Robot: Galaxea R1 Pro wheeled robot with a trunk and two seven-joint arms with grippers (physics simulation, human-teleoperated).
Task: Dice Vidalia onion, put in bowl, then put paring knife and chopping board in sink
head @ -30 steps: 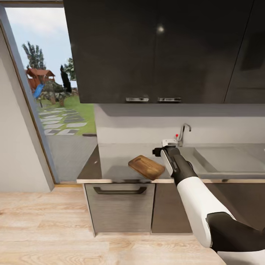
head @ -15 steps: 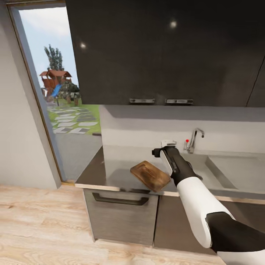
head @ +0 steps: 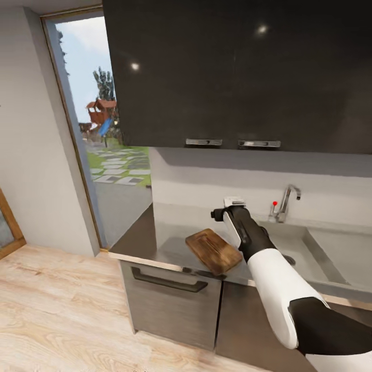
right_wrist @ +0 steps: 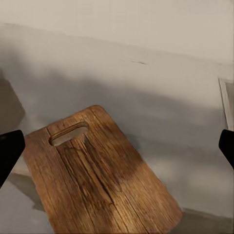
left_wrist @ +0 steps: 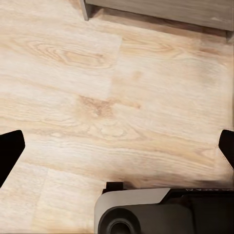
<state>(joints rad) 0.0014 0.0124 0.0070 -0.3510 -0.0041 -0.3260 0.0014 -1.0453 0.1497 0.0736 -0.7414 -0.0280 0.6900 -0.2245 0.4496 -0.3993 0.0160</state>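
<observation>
Near the countertop's (head: 155, 243) front edge the chopping board (head: 213, 251) lies flat at an angle, the right gripper (right_wrist: 117, 146) hovering over it with fingers spread wide, the sink (head: 305, 253) to its right, while the left gripper (left_wrist: 117, 151), likewise spread, faces the plank floor (left_wrist: 122, 97).

The grey counter (head: 170, 243) carries the brown chopping board (head: 213, 251), lying flat and angled near its front edge, seemingly bare, beside the sunken sink (head: 330, 258).
</observation>
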